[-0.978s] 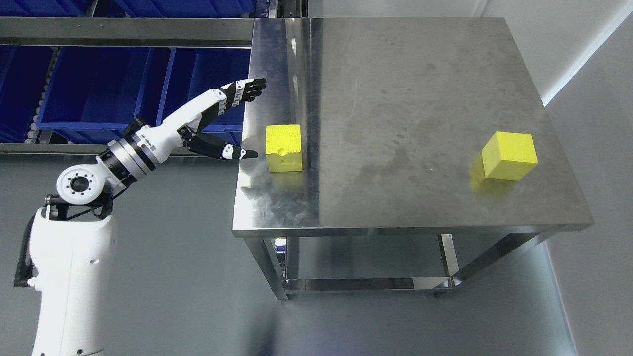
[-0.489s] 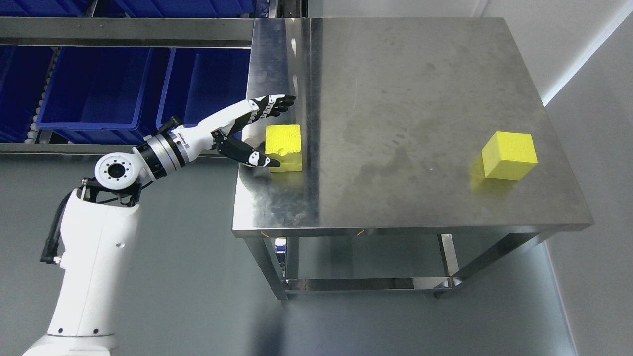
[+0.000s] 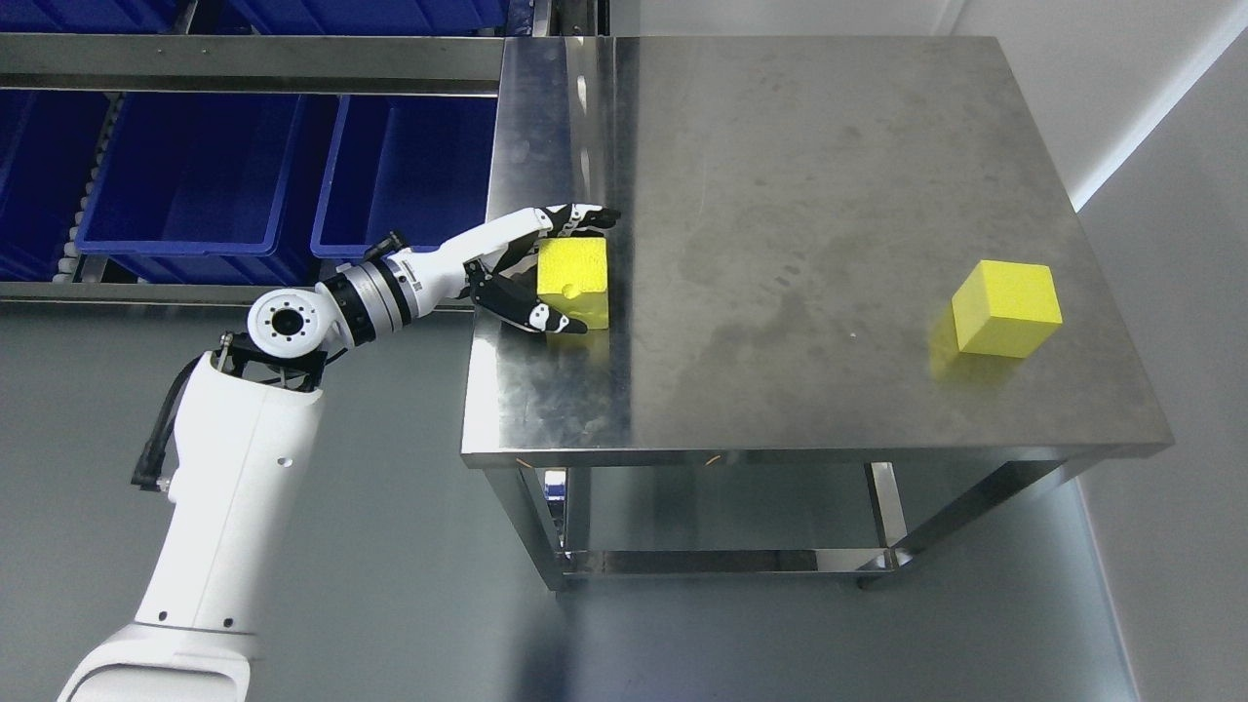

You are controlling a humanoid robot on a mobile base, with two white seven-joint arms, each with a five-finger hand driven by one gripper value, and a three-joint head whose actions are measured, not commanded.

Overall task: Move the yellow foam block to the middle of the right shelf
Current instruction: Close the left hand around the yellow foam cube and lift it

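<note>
Steel table (image 3: 829, 195): left robot hand (image 3: 546, 268) gripping upright yellow foam block (image 3: 575, 278), notch facing front.

Bright even overhead light; soft glare streaks on steel table (image 3: 829, 195); sharp focus, faint shadows, no blur

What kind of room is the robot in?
Probably a warehouse or factory workroom: there's a steel table, blue storage bins on a metal rack, and a plain grey floor.
</note>
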